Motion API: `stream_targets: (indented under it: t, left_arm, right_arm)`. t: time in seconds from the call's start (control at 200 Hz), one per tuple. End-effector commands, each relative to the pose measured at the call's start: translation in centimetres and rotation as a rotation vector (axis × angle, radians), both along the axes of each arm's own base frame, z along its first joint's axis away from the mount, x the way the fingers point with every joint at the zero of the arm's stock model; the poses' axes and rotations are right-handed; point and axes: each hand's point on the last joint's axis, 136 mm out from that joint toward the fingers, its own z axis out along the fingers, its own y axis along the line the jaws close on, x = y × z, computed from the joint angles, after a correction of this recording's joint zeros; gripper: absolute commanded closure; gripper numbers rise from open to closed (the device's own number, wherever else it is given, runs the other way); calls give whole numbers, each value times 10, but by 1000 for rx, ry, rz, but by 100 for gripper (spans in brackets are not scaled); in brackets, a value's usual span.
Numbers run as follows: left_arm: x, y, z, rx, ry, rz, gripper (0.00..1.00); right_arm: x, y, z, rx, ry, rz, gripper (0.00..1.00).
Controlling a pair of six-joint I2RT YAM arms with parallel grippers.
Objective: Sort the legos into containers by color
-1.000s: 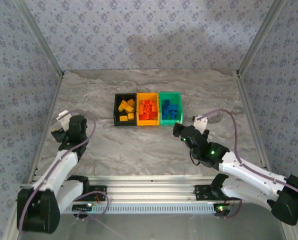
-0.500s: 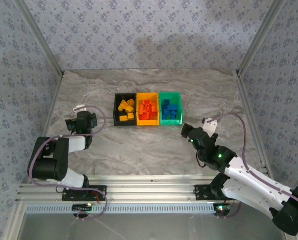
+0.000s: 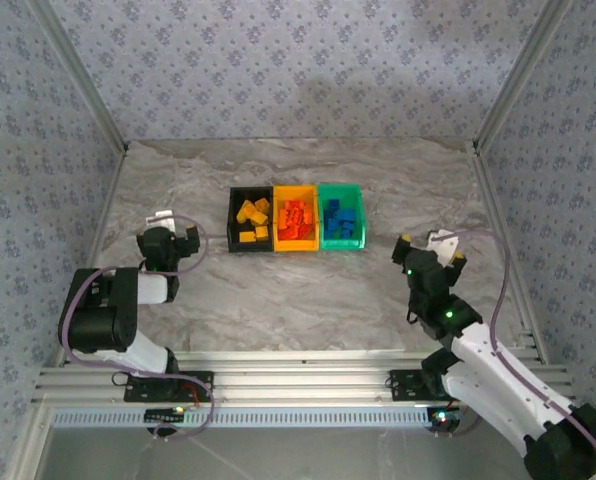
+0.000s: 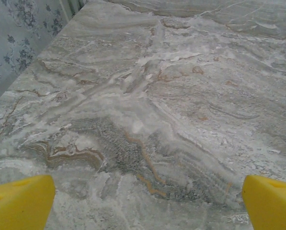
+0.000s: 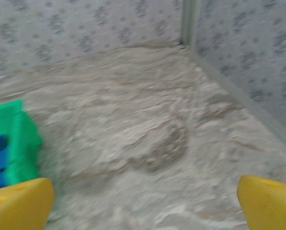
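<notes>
Sorting appears complete: yellow legos (image 3: 250, 214) in black bin (image 3: 231, 220), red legos (image 3: 296, 221) in orange bin (image 3: 296, 188), blue legos (image 3: 340, 221) in green bin (image 3: 340, 187). Left gripper (image 3: 175, 227) (8 o'clock of bins) and right gripper (image 3: 430, 252) (4 o'clock) spread wide, empty.

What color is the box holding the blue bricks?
Green. The box with the blue bricks shows best in the top external view.

Readable text, labels, brands, numbers, signs: none.
Bins (image 3: 296, 187): plain coloured walls, no lettering legible.
Legos (image 3: 296, 220): too small to make out any marking.
Wallpaper (image 3: 298, 70): repeated floral motif, no writing.
</notes>
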Motion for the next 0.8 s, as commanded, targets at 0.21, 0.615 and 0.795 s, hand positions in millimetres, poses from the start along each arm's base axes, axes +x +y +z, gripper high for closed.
stream_targets:
  t: [0.21,0.615,0.795]
  left_arm:
    - [5,-4,12,-11,-47,-15,0]
    - [5,-4,11,-11,-44,-19,0]
    - [5,-4,12,-11,-45,-19,0]
  right_arm:
    - [55,-48,-46,-114,20,20,0]
    - [110,-35,-97,-84,107,211,0]
    - [110,-35,-96,-87,94,208,0]
